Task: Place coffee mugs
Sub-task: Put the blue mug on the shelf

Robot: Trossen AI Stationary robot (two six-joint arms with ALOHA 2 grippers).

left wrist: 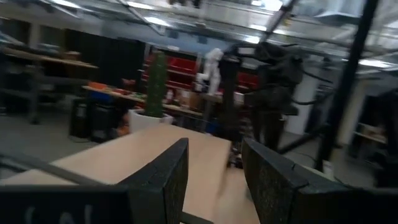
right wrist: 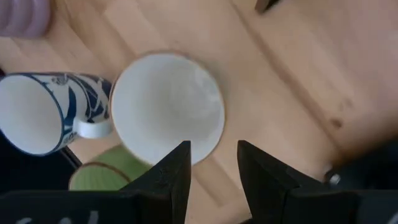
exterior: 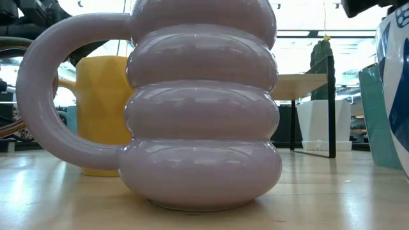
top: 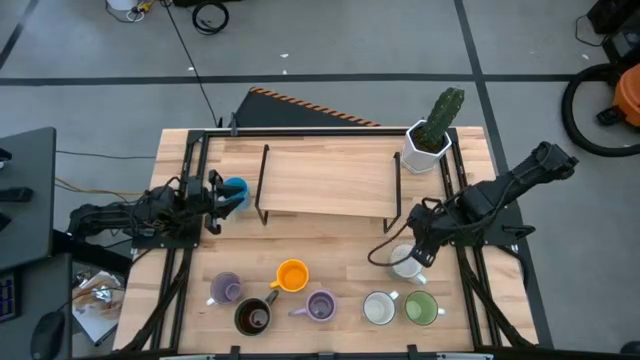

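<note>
Six mugs stand upright in the table's near part: lavender, orange, dark brown, a second lavender, white with blue pattern and green. A plain white mug stands behind the last two, under my right gripper. That gripper is open and points down over the mug's rim. A blue mug sits left of the wooden shelf. My left gripper is beside it, open, with nothing between its fingers; the blue mug is out of its wrist view. My right gripper comes at the white mug from above, one finger over the mug's inside and the other outside its rim. Whether either finger touches the rim, I cannot tell. The mug stands upright on the table.
A white hexagonal pot with a green cactus stands at the shelf's far right corner. The shelf has thin black legs. Black frame rails run along both table sides. In the low view the lavender mug fills the foreground.
</note>
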